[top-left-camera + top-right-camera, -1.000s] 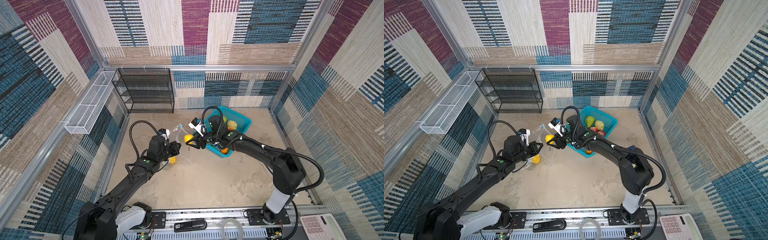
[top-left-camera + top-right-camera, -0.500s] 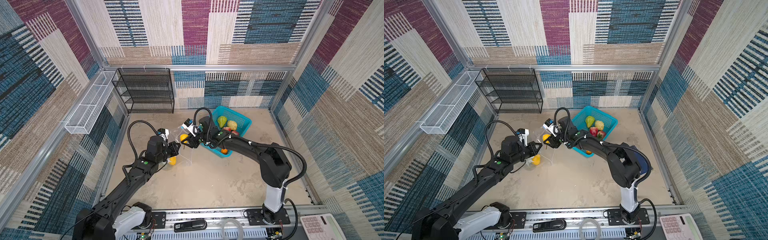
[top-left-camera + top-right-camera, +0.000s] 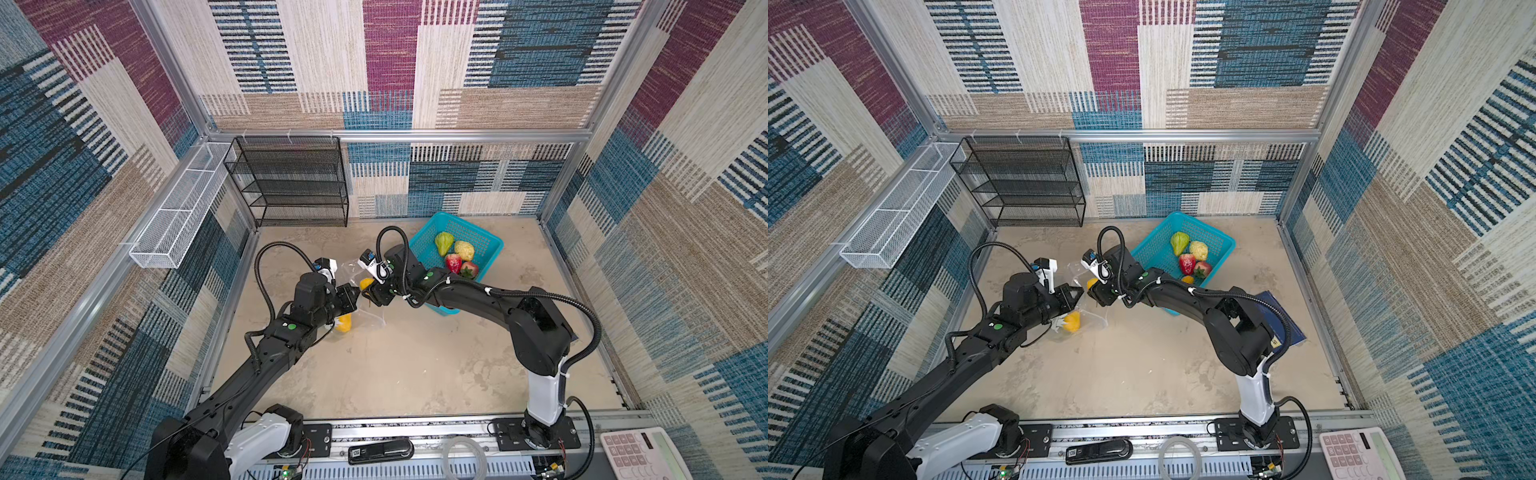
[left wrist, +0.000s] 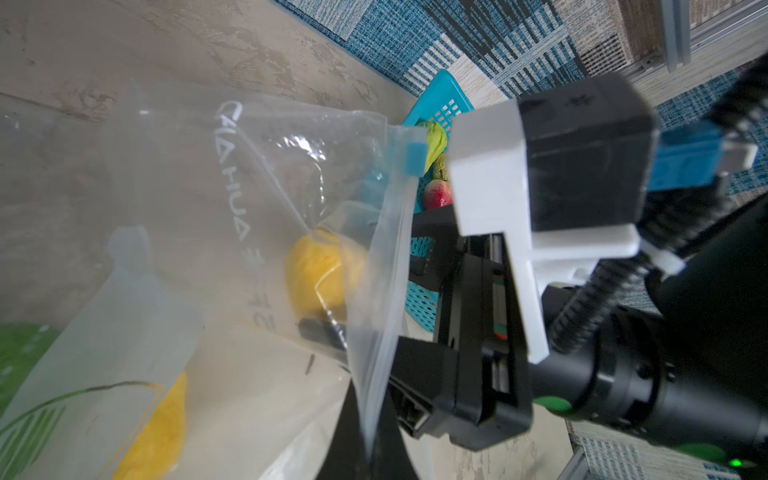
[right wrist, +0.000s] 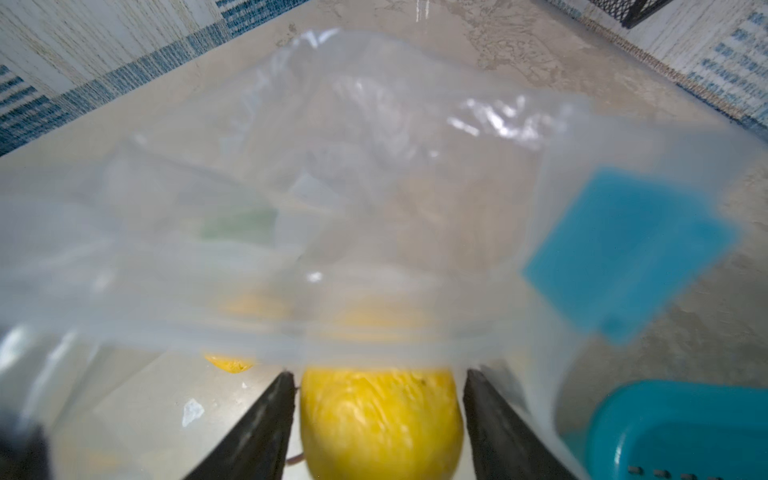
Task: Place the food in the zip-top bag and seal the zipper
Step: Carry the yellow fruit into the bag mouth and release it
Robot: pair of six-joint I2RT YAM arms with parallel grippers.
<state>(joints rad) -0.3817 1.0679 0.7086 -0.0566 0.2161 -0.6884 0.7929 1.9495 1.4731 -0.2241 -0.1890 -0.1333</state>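
The left jaws were shut on the rim of the clear bag (image 4: 232,174), holding that edge up off the counter (image 3: 415,374) so the mouth gaped toward the right arm. The blue slider (image 4: 415,158) sat at the far end of the rim, so the zipper was unsealed. The right jaws had the yellow fruit (image 5: 380,419) between them right at that mouth, one jaw close on each side; whether they pinched it or merely flanked it could not be told. In a top view the bag lay toward 10 o'clock of the counter's middle and the basket (image 3: 472,229) toward 1 o'clock, near enough for short trips. Inside the bag one other yellow piece (image 3: 344,323) rested at the bottom. The basket held a green pear-shaped piece (image 3: 444,243), a pale yellow one (image 3: 464,249) and two red ones (image 3: 454,262), with an orange bit (image 3: 1187,279) partly hidden by the arm. By my reckoning the filling was under halfway.
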